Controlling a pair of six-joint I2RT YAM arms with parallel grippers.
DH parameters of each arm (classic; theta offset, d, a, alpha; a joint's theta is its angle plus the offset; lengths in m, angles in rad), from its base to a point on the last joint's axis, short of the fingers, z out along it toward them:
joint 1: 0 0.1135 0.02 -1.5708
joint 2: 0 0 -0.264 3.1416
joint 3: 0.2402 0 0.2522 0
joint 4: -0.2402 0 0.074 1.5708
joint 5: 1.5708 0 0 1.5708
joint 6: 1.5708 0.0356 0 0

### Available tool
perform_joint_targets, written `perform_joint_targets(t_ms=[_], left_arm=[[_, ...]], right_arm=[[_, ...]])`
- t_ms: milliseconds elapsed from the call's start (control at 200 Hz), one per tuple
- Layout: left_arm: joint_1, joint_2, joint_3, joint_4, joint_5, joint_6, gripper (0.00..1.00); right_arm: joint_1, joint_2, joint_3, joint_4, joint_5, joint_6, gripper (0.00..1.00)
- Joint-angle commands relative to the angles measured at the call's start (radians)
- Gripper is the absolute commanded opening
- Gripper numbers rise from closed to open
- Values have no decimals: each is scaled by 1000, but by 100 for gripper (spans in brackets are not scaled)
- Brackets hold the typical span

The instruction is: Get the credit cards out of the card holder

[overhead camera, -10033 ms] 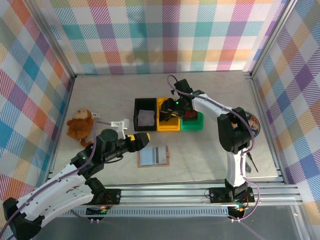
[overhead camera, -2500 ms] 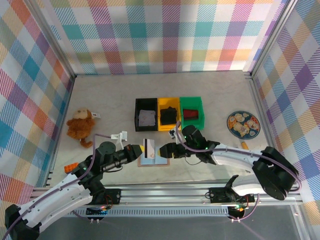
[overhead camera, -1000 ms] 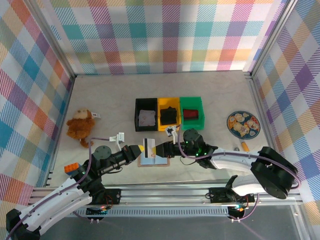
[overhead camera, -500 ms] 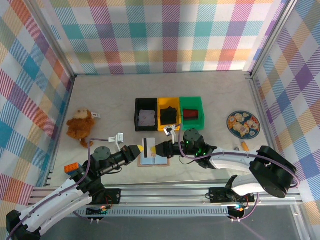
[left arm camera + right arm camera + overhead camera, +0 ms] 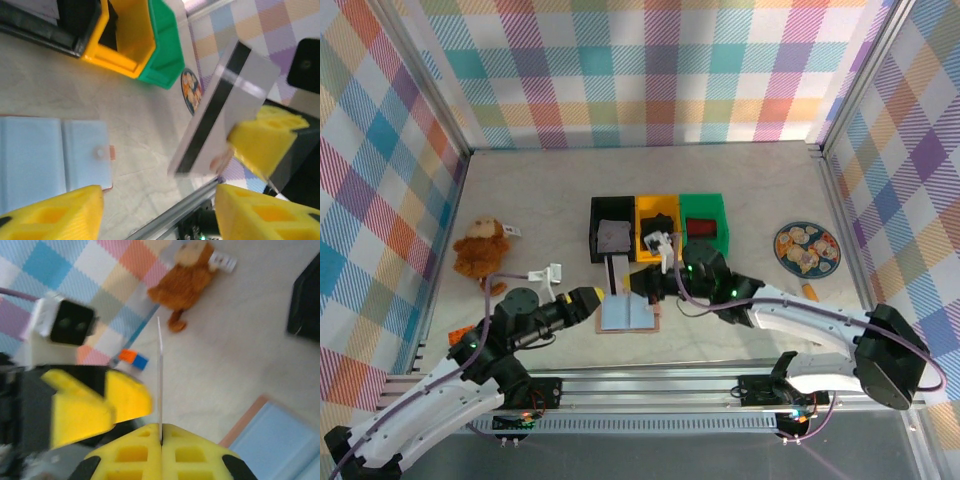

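A white credit card (image 5: 226, 107) with a black stripe hangs in the air, and my right gripper (image 5: 161, 432) is shut on its edge. In the right wrist view the card (image 5: 160, 375) shows as a thin line. My left gripper (image 5: 157, 210) is open just left of the card and touches nothing. From above, the card (image 5: 616, 275) hangs between the left gripper (image 5: 588, 298) and the right gripper (image 5: 638, 283), over the far edge of the card holder (image 5: 628, 316). The holder lies open and flat, pale blue inside (image 5: 50, 155).
Black (image 5: 610, 238), yellow (image 5: 657, 232) and green (image 5: 704, 230) bins stand in a row just behind the card. A plush monkey (image 5: 480, 250) sits at the left, a patterned plate (image 5: 806, 246) at the right. A small orange and blue block (image 5: 132, 358) lies near the left arm.
The left gripper opened and let go of the card. The right gripper shut on the card and carried it a little toward the bins.
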Motion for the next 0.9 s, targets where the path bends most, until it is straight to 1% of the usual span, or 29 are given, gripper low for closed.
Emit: perform_joint_targets(t_ms=[0, 55, 125, 150, 195, 235, 330, 355, 380, 495, 530, 615, 780, 895], left_arm=[[7, -28, 141, -260, -118, 126, 68], [7, -26, 200, -349, -175, 155, 72], [6, -25, 276, -447, -245, 194, 75], [6, -27, 298, -479, -267, 204, 82], [8, -28, 340, -532, -311, 221, 84], [6, -27, 372, -572, -346, 235, 88], [7, -21, 430, -647, -407, 261, 90], [7, -21, 442, -663, -421, 265, 94], [7, -22, 449, -673, -427, 274, 95], [7, -43, 461, -700, -469, 276, 98], [7, -53, 459, -698, -474, 276, 98], [7, -61, 451, -698, -490, 270, 99], [6, -56, 451, -704, -504, 268, 100], [6, -62, 449, -704, -509, 266, 100]], right_arm=[[1, 92, 203, -339, 208, -288, 0], [1, 181, 312, -431, 264, -371, 0], [1, 295, 431, -521, 395, -445, 0], [2, 338, 477, -556, 437, -468, 0], [2, 409, 550, -617, 514, -486, 0], [4, 468, 620, -663, 562, -505, 0], [15, 580, 706, -690, 747, -576, 0], [20, 607, 730, -701, 788, -589, 0], [22, 628, 745, -699, 819, -601, 0], [34, 676, 770, -657, 856, -656, 0], [43, 690, 777, -642, 860, -716, 0], [65, 728, 782, -576, 916, -822, 0], [83, 743, 767, -471, 925, -931, 0], [88, 753, 740, -377, 922, -1044, 0]])
